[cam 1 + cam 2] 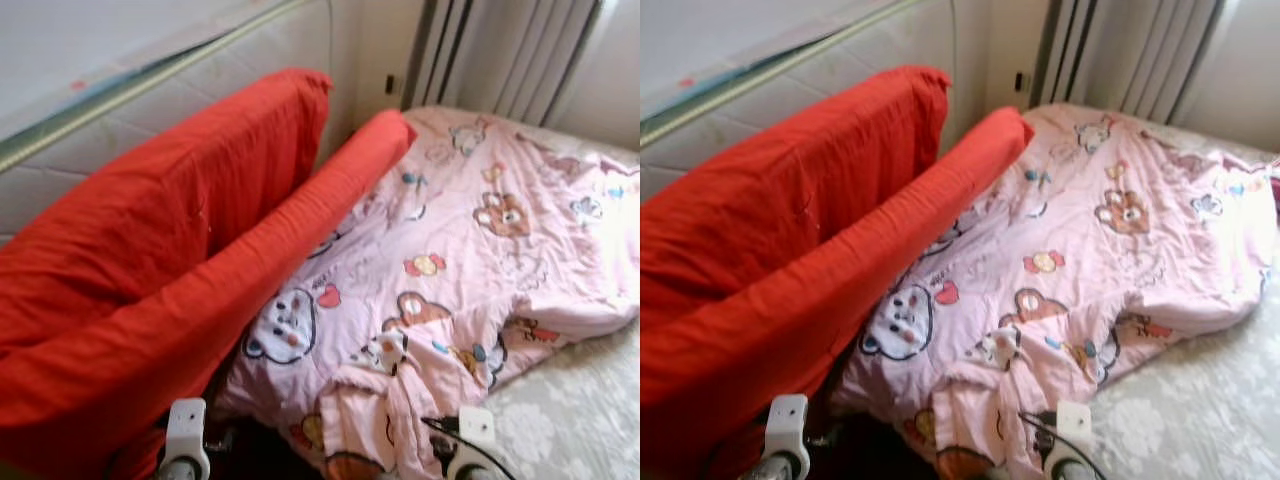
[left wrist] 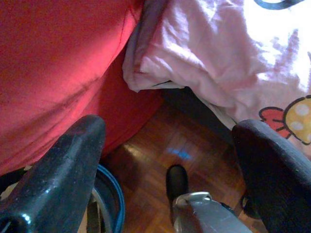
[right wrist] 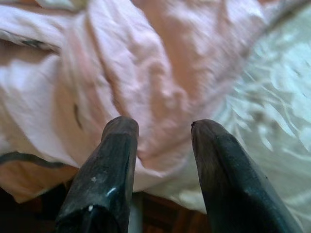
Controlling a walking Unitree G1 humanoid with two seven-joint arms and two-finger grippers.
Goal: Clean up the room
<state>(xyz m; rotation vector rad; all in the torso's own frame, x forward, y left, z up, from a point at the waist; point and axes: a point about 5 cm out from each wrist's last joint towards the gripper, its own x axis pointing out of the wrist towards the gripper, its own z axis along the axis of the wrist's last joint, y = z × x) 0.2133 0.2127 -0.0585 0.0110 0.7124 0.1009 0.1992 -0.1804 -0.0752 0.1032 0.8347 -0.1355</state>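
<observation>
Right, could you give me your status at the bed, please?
Both claws open, empty. Right claw at pink blanket edge. Left claw over floor. Red cushions alongside.

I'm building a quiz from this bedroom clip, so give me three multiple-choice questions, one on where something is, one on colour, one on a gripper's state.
1. Where does the pink cartoon blanket lie?
A on the bed
B on the floor
C on a chair

2. What colour are the long cushions beside it?
A blue
B red
C green

3. How are the right gripper fingers?
A shut on the blanket
B apart, holding nothing
C holding a cup

Answers: 1 A, it spreads over the pale bed cover. 2 B, both are red. 3 B, there is a gap between the fingers.
</observation>
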